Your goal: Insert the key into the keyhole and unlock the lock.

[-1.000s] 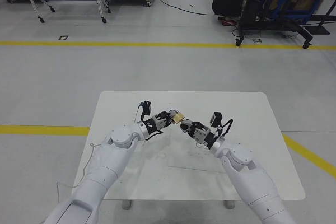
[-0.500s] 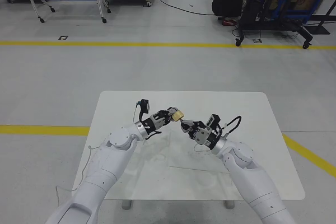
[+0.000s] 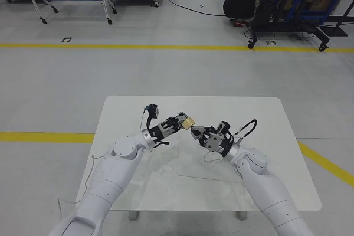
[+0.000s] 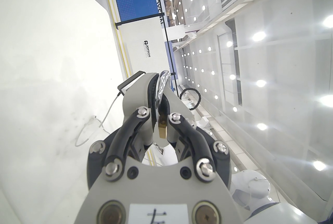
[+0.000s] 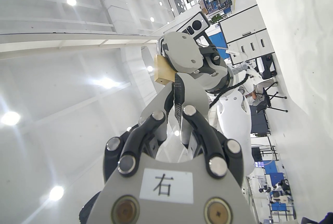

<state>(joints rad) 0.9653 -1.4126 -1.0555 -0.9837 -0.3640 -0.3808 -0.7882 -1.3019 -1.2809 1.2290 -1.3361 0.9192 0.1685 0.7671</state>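
One brass padlock (image 3: 189, 123) is held in mid-air above the white table (image 3: 253, 112), clamped in the closed jaws of the left gripper (image 3: 181, 121), with its body jutting out from between the fingers. Just beside it the right gripper (image 3: 196, 132) is poised, jaws pressed together, evidently on the key, though the key itself is hidden between the pads. For a clean insertion, the key should be lined up squarely with the keyhole and pushed straight along its axis while the lock is kept rigid; turning is best left until the key is fully seated. In the right wrist view the lock's underside is faced and the fingertip is seen right at its lower corner. From the top view just their closeness can be judged, and in the left wrist view the lock is reduced to a sliver of brass.
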